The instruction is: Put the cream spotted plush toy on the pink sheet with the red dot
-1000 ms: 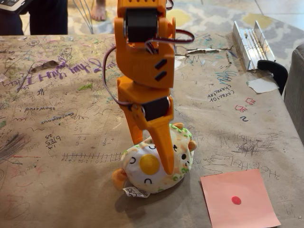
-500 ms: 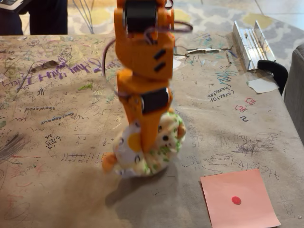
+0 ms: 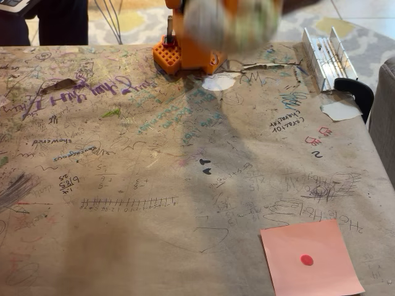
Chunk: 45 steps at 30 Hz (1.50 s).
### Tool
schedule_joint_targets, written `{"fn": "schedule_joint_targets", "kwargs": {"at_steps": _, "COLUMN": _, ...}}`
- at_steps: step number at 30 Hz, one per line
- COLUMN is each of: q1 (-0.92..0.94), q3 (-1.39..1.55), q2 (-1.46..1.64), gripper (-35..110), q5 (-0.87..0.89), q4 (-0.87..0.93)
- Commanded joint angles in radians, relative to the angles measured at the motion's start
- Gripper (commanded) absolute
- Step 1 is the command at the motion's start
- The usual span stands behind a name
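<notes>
Up it goes: you've whisked the cream spotted plush toy (image 3: 231, 21) off the table since a moment ago.
It's a blur at the top edge; gripper grip can't be made out, pink sheet with the red dot (image 3: 311, 258) bare at lower right.

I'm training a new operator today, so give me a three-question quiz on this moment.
1. True or false: the cream spotted plush toy lies on the pink sheet.
2. The red dot sits: A) near the sheet's centre B) on its top edge C) off the sheet.
3. Fill in: the sheet lies at the table's lower ____ in the fixed view.

Key: 1 false, the blurred toy is up at the top edge; 2 A; 3 right.
</notes>
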Motion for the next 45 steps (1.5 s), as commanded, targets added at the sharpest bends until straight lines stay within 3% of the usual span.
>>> {"fn": "schedule_joint_targets", "kwargs": {"at_steps": 1, "q1": -0.061, "q3": -0.112, "q2": 0.354, "gripper": 0, "q5": 0.029, "q4": -0.055}}
{"fn": "schedule_joint_targets", "kwargs": {"at_steps": 7, "q1": -0.081, "q3": -0.140, "q2": 0.350, "gripper": 0, "q5": 0.058, "q4": -0.328}}
{"fn": "schedule_joint_targets", "kwargs": {"at_steps": 16, "q1": -0.043, "q3": -0.011, "q2": 0.330, "gripper": 0, "q5": 0.094, "q4": -0.443}}
{"fn": "schedule_joint_targets", "kwargs": {"at_steps": 19, "q1": -0.032, "q3": -0.149, "q2": -0.092, "gripper": 0, "q5": 0.112, "q4": -0.575}}
{"fn": "schedule_joint_targets", "kwargs": {"at_steps": 20, "q1": -0.012, "q3": -0.373, "q2": -0.422, "gripper": 0, "q5": 0.130, "q4": -0.555}}
{"fn": "schedule_joint_targets", "kwargs": {"at_steps": 21, "q1": 0.012, "q3": -0.756, "q2": -0.834, "gripper": 0, "q5": 0.161, "q4": -0.422}}
{"fn": "schedule_joint_targets", "kwargs": {"at_steps": 22, "q1": 0.005, "q3": -1.315, "q2": -1.308, "gripper": 16, "q5": 0.098, "q4": -0.098}}
{"fn": "schedule_joint_targets", "kwargs": {"at_steps": 23, "q1": -0.009, "q3": -2.184, "q2": -1.870, "gripper": 51, "q5": -0.006, "q4": 0.380}}
{"fn": "schedule_joint_targets", "kwargs": {"at_steps": 24, "q1": -0.028, "q3": -2.401, "q2": -2.036, "gripper": 60, "q5": -0.133, "q4": 0.574}}
{"fn": "schedule_joint_targets", "kwargs": {"at_steps": 25, "q1": -0.015, "q3": -2.172, "q2": -1.940, "gripper": 65, "q5": -0.104, "q4": 0.591}}
{"fn": "schedule_joint_targets", "kwargs": {"at_steps": 26, "q1": 0.021, "q3": -2.141, "q2": -1.947, "gripper": 66, "q5": -0.051, "q4": 0.600}}
{"fn": "schedule_joint_targets", "kwargs": {"at_steps": 28, "q1": 0.058, "q3": -2.534, "q2": -2.194, "gripper": 67, "q5": -0.009, "q4": 0.726}}
{"fn": "schedule_joint_targets", "kwargs": {"at_steps": 36, "q1": 0.176, "q3": -2.450, "q2": -2.171, "gripper": 50, "q5": -0.046, "q4": 0.723}}
{"fn": "schedule_joint_targets", "kwargs": {"at_steps": 42, "q1": 0.183, "q3": -2.243, "q2": -1.996, "gripper": 41, "q5": -0.035, "q4": 0.723}}
{"fn": "schedule_joint_targets", "kwargs": {"at_steps": 45, "q1": 0.153, "q3": -1.996, "q2": -1.801, "gripper": 38, "q5": -0.025, "q4": 0.718}}
